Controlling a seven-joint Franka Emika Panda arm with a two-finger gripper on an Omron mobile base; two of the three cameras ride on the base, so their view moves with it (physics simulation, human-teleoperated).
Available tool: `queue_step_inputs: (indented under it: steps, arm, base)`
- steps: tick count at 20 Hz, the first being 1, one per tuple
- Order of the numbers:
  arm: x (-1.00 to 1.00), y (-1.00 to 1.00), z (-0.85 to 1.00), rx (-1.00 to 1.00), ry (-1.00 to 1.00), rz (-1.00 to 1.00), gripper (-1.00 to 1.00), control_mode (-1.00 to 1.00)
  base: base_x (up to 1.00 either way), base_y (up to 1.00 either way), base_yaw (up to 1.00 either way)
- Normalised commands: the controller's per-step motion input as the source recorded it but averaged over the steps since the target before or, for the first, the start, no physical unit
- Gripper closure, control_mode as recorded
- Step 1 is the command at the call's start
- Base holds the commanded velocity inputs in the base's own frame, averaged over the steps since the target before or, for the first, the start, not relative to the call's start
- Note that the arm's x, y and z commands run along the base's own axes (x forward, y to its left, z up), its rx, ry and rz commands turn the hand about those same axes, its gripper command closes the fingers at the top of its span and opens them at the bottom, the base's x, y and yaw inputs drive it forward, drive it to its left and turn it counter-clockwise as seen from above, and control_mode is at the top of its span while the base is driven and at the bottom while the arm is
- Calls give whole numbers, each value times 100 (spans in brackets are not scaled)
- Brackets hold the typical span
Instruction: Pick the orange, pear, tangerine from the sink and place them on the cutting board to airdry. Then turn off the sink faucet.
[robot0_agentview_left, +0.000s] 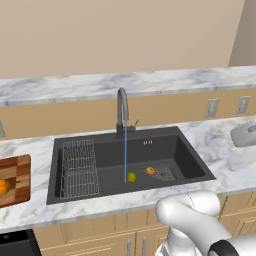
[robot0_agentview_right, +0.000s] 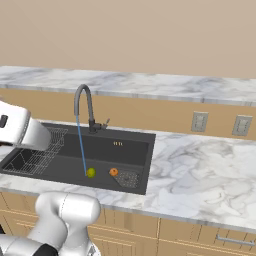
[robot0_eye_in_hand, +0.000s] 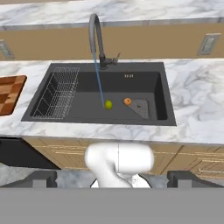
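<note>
The pincer (robot0_eye_in_hand: 112, 177) stands wide open, holding nothing. Far ahead of it, in the dark grey rectangular sink (robot0_eye_in_hand: 65, 119), lie the small yellow-green pear (robot0_eye_in_hand: 108, 104) and a small orange fruit (robot0_eye_in_hand: 127, 101), well apart from its fingertips.

In the sink (robot0_agentview_left: 75, 195) below me, the pear (robot0_agentview_left: 131, 177) lies under the faucet (robot0_agentview_left: 122, 112), an orange fruit (robot0_agentview_left: 150, 171) just right of it by the drain grate (robot0_agentview_left: 165, 173). The wire rack (robot0_agentview_left: 78, 167) sits left; the cutting board (robot0_agentview_left: 17, 175) further left carries another fruit (robot0_agentview_left: 3, 187).

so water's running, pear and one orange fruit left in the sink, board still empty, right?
Not quite: the board isn't empty. The left base view shows an orange fruit on it. Water's running from the faucet, and the pear and one orange fruit sit in the sink.
</note>
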Motion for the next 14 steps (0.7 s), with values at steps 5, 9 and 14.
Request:
queue_step_inputs:
  steps: [5, 9, 14]
  arm:
    - [26, -24, -15, 0, 0, 0, -100, -100]
    - [32, -9, -20, -1, 0, 0, -100, -100]
    - [24, 0, -20, -2, 0, 0, -100, -100]
  base:
    - [0, 0, 0]
    - [0, 0, 0]
    - [0, 0, 0]
